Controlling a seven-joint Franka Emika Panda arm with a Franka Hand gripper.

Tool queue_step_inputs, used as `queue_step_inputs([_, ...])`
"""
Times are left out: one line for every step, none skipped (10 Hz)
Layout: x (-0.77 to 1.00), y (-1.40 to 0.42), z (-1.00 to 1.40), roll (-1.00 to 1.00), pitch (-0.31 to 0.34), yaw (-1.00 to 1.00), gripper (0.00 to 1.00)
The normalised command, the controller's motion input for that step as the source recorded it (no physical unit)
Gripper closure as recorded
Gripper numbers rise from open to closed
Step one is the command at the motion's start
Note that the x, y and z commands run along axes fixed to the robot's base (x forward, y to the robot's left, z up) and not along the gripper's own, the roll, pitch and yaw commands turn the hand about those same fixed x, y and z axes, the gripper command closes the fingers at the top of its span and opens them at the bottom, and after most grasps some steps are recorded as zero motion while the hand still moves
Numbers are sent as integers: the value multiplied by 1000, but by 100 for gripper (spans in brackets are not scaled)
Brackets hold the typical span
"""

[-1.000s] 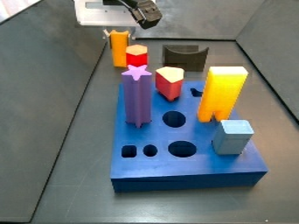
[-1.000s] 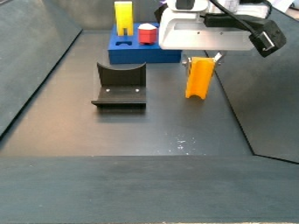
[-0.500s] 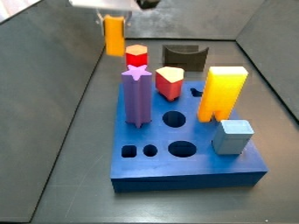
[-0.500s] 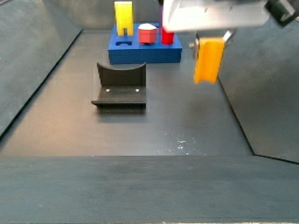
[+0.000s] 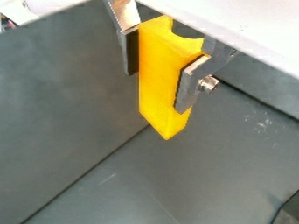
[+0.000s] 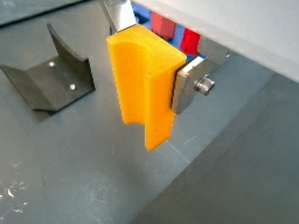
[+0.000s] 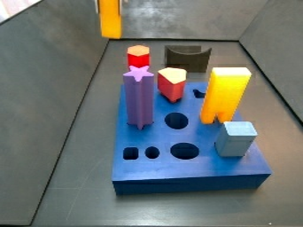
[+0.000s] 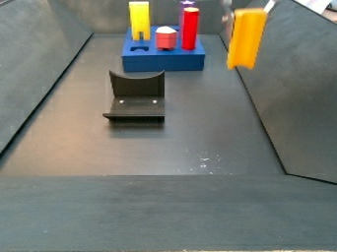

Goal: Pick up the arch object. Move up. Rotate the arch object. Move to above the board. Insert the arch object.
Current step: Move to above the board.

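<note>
- Clamping the arch object (image 5: 162,79) from both sides, the gripper (image 5: 160,61) held the orange-yellow piece between its silver finger plates (image 5: 193,83), with the block's lower end hanging free below them in both wrist views.
- The arch object (image 6: 142,83) hung clear above the dark floor, upright, touching nothing but the fingers (image 6: 191,86).
- In a side view the arch object (image 7: 109,16) showed as an upright orange bar at the top edge, well above the floor and behind the board (image 7: 190,164); the gripper itself was out of frame there.
- In a side view the arch object (image 8: 243,37) hung high, off to one side of the board (image 8: 165,58), well apart from it.
- The blue board carried a purple star-topped post (image 7: 138,99), a red hexagonal post (image 7: 140,58), a red rounded piece (image 7: 173,83), a tall yellow rectangular block (image 7: 224,94) and a light blue cube (image 7: 236,138), with several holes left open.
- A black block with a concave top (image 7: 187,58) stood behind the board.
- The fixture (image 8: 134,95) stood on the floor near the board, also seen in a wrist view (image 6: 52,72).
</note>
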Motion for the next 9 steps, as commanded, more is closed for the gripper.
queue_step_inputs([-51, -57, 1000, 96, 76, 32, 100])
queue_step_inputs([-44, -54, 1000, 105, 83, 33, 100])
queue_step_inputs([-39, -50, 1000, 110, 83, 32, 100])
queue_step_inputs([-35, -46, 1000, 113, 80, 34, 100])
queue_step_inputs([-31, -42, 1000, 113, 80, 32, 100])
queue_step_inputs([-24, -38, 1000, 104, 82, 28, 100])
queue_step_inputs([-18, -33, 1000, 102, 80, 30, 100])
queue_step_inputs([-14, -31, 1000, 104, 80, 31, 100])
queue_step_inputs([-9, -27, 901, 106, 77, 32, 100])
